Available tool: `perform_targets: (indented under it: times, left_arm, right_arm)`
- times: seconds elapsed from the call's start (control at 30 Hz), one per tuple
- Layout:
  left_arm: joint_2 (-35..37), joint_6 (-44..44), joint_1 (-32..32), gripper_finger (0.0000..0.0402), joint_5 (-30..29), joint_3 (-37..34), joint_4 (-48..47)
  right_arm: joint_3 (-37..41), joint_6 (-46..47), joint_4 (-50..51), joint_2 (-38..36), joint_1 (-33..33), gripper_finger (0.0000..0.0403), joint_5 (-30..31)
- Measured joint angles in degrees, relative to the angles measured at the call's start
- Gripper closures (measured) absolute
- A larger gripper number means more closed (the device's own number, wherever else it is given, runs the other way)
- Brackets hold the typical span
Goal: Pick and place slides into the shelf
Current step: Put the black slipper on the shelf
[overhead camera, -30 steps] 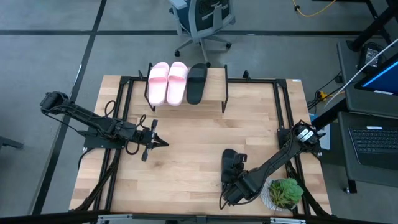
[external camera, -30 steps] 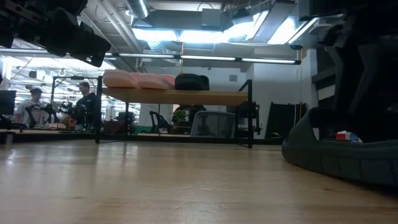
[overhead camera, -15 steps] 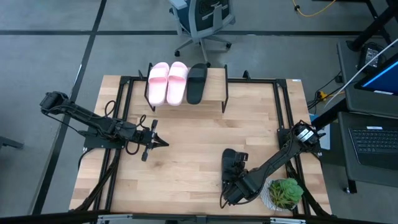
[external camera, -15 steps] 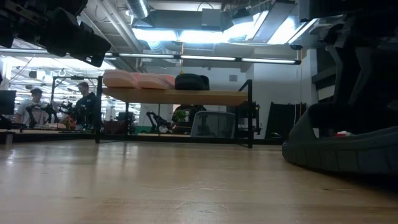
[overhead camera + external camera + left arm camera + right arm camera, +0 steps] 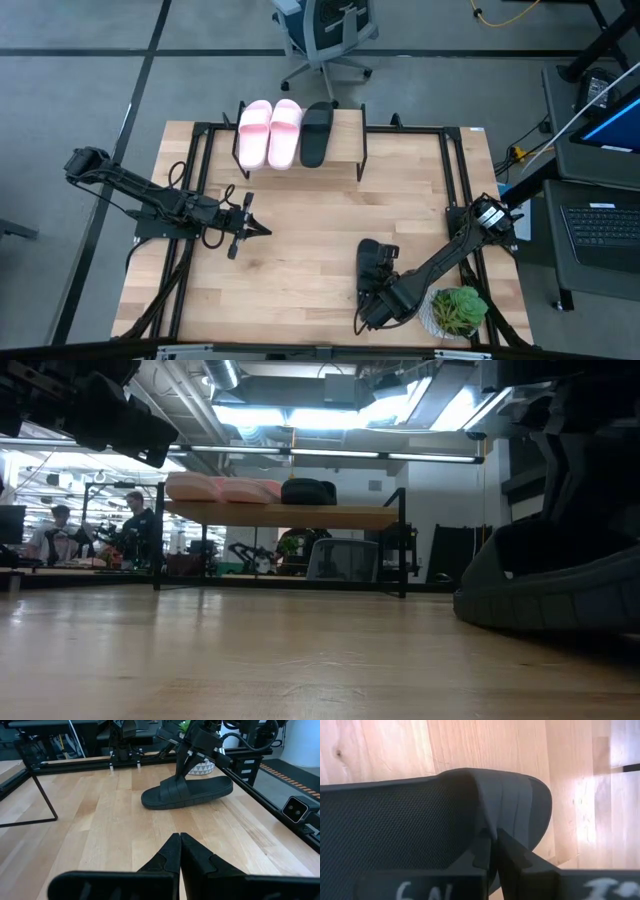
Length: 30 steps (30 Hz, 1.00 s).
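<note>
The right gripper [image 5: 375, 288], clamped on the black slide's [image 5: 371, 262] strap, has the shelf [image 5: 345, 140] far and left, slide lengthwise toward it.

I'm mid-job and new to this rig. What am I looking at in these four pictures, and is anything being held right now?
Two dark robot arms work at a wooden table. The overhead picture shows everything; another looks level across the tabletop; two come from cameras on the arms' wrists.

At the far edge stands the shelf, already carrying two pink slides and one black slide.

The last black slide lies on the table near a potted plant. The right gripper is shut on its strap, seen close up in its own wrist picture. In the level view the slide appears tilted, its near end raised off the wood.

The left gripper is shut, holds nothing, and waits above the table's left side.
</note>
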State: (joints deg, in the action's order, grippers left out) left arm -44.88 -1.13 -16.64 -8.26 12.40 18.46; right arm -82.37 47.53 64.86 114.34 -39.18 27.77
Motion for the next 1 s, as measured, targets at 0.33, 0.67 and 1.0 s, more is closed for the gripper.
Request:
perform_targets:
  times: [0.33, 0.67, 1.0]
  left_arm:
    - [0.0, 0.0, 0.0, 0.0399, 0.0, 0.0, 0.0]
    - [0.0, 0.0, 0.0, 0.0399, 0.0, 0.0, 0.0]
    - [0.0, -0.2, 0.0, 0.0399, 0.0, 0.0, 0.0]
  right_arm:
    - [0.0, -1.2, 0.0, 0.0, 0.0, 0.039, -0.2]
    - [-0.5, -1.3, 1.2, 0.0, 0.0, 0.039, -0.3]
    - [-8.4, -1.2, 11.2, 0.2, 0.0, 0.039, 1.5]
